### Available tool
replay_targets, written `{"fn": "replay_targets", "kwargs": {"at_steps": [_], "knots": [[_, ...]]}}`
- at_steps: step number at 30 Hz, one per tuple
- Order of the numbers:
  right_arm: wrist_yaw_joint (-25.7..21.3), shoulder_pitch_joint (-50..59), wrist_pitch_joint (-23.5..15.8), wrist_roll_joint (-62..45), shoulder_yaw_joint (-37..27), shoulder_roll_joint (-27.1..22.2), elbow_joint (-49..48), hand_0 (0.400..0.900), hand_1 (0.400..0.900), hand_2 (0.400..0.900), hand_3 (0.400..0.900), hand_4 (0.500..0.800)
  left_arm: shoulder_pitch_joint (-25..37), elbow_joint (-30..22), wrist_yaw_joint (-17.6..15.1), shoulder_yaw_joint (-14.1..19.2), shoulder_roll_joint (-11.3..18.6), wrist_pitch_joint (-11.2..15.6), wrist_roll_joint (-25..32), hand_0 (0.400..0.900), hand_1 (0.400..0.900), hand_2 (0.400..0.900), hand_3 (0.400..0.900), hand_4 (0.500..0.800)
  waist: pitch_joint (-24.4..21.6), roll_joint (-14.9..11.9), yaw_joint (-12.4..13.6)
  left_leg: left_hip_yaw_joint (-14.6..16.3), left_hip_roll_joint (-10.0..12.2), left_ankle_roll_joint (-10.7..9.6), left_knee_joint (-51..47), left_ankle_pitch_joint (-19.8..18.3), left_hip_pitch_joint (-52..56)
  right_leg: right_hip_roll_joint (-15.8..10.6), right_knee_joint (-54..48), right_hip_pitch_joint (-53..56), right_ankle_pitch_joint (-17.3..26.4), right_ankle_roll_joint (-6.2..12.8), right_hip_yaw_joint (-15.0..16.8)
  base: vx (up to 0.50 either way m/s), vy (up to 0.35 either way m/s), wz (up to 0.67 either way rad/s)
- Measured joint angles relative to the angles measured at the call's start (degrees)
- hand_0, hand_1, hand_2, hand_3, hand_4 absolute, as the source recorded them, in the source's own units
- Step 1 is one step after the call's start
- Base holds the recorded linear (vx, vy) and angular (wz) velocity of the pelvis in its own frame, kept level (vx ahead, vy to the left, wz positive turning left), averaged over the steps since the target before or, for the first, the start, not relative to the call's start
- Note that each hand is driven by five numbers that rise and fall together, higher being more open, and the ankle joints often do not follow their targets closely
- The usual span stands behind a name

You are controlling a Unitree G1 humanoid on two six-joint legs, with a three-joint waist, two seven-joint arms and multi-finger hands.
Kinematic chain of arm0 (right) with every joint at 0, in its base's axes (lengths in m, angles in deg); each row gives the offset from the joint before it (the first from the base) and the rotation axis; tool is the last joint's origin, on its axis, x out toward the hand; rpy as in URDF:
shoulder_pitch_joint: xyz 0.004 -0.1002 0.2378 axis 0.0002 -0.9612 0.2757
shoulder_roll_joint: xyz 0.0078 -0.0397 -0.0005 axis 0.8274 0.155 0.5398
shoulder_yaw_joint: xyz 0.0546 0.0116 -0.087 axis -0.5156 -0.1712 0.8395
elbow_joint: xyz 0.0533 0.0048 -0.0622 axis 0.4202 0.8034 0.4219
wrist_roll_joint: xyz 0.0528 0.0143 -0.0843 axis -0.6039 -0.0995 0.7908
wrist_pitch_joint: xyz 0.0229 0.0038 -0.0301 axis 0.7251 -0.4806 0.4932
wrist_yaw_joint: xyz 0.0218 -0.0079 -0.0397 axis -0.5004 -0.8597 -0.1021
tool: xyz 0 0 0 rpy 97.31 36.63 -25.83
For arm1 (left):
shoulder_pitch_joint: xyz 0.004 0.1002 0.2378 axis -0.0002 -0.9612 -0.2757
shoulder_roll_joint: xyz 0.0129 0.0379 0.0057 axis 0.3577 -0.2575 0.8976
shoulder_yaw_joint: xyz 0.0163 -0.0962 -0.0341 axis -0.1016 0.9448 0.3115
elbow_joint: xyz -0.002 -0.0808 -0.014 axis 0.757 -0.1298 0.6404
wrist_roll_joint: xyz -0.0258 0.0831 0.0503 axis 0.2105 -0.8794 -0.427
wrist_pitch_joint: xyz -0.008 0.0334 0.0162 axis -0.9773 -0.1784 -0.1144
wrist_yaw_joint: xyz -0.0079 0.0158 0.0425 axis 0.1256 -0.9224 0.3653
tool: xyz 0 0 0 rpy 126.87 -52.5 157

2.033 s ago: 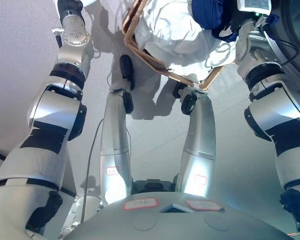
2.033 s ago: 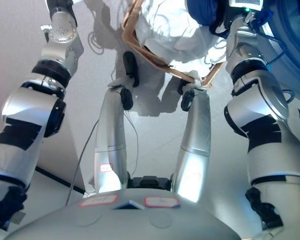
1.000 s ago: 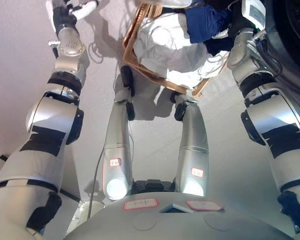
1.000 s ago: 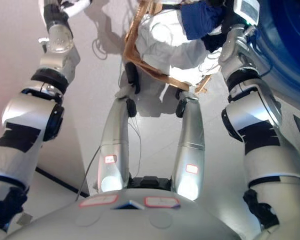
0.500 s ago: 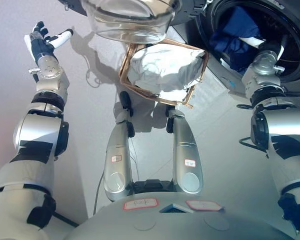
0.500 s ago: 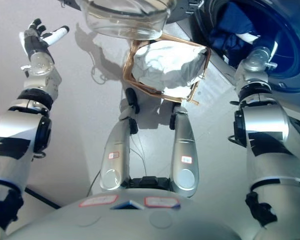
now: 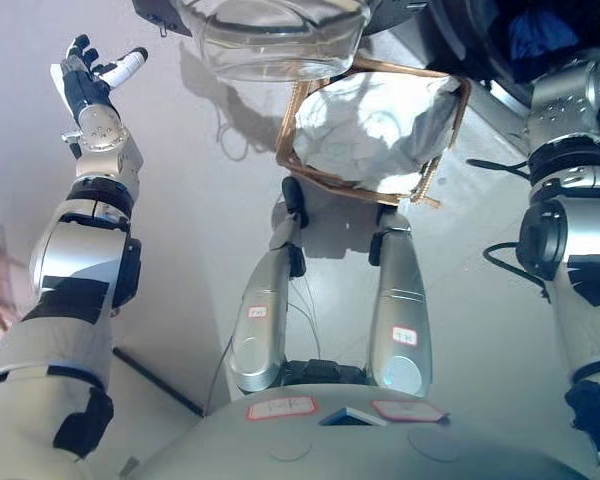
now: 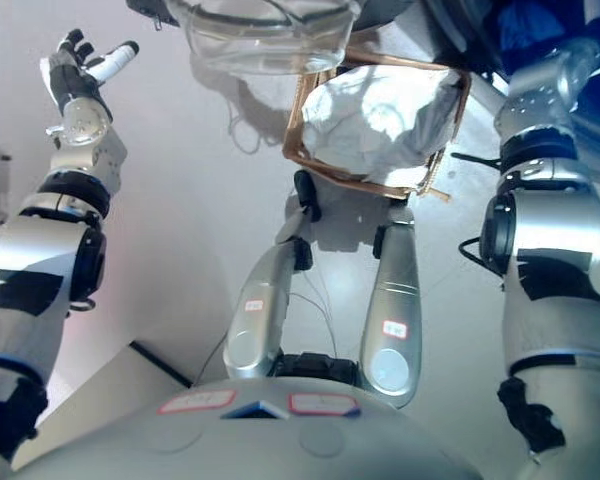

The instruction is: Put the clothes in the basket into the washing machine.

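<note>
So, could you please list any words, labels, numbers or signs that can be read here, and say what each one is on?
None can be read.
Basket and white cloth in it: no print visible.
Washing machine and its glass door: no lettering visible.

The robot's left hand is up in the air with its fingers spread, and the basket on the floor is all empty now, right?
Not quite. The left hand is raised with open fingers, but the basket isn't empty: a white garment fills it, as the left eye view shows.
</note>
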Motion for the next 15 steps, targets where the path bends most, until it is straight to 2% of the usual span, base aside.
{"fn": "replay_targets", "kwargs": {"at_steps": [7, 12, 13, 14, 15], "knots": [[0.4, 8.2, 1.3, 2.5, 6.2, -3.8, 1.3, 0.4, 0.4, 0.4, 0.4, 0.5, 6.3, 1.1, 0.5, -2.5, 0.1, -0.1, 1.1, 0.9, 0.9, 0.9, 0.9, 0.8, 0.0, 0.0, -0.1, -0.1, 0.1, -0.2, -0.5, 0.7, -3.0, 0.2, 0.8, -3.6, 0.1, -0.21, 0.0, 0.04, -0.046, 0.08], [0.6, 9.5, 3.5, 9.4, 11.6, -6.2, 2.1, 0.4, 0.4, 0.4, 0.4, 0.5, 8.7, 1.7, 0.6, -3.6, 0.1, -0.2, 1.1, 0.9, 0.9, 0.9, 0.9, 0.8, 0.0, 0.0, -0.1, -0.2, 0.0, -0.3, -1.5, 1.5, -2.5, 0.2, 1.0, -3.6, 0.1, -0.22, -0.2, 0.04, -0.001, -0.01], [0.7, 9.7, 4.3, 11.6, 12.6, -6.5, 3.0, 0.9, 0.9, 0.9, 0.9, 0.8, 9.0, 1.9, 0.6, -3.9, 0.2, -0.2, 1.1, 0.9, 0.9, 0.9, 0.9, 0.8, 0.0, 0.0, -0.1, -0.2, 0.0, -0.3, -1.9, 1.7, -2.2, 0.2, 1.1, -3.6, 0.1, -0.23, -0.2, 0.0, 0.0, 0.0], [0.8, 10.0, 5.0, 13.3, 13.7, -6.8, 3.9, 0.9, 0.9, 0.9, 0.9, 0.8, 9.3, 2.2, 0.6, -4.0, 0.2, -0.2, 1.0, 0.9, 0.9, 0.9, 0.9, 0.8, 0.0, 0.0, -0.1, -0.2, 0.0, -0.3, -2.0, 1.8, -2.2, 0.2, 1.3, -3.5, 0.0, -0.23, -0.2, 0.0, 0.0, 0.0], [1.1, 10.9, 6.8, 17.2, 17.9, -7.4, 6.0, 0.9, 0.9, 0.9, 0.9, 0.8, 9.7, 2.6, 0.6, -4.1, 0.2, -0.5, 1.0, 0.9, 0.9, 0.9, 0.9, 0.8, 0.0, 0.0, -0.1, -0.3, -0.1, -0.3, -1.9, 1.9, -2.1, 0.1, 1.4, -3.5, 0.0, -0.23, -0.2, 0.0, 0.0, 0.0]]}}
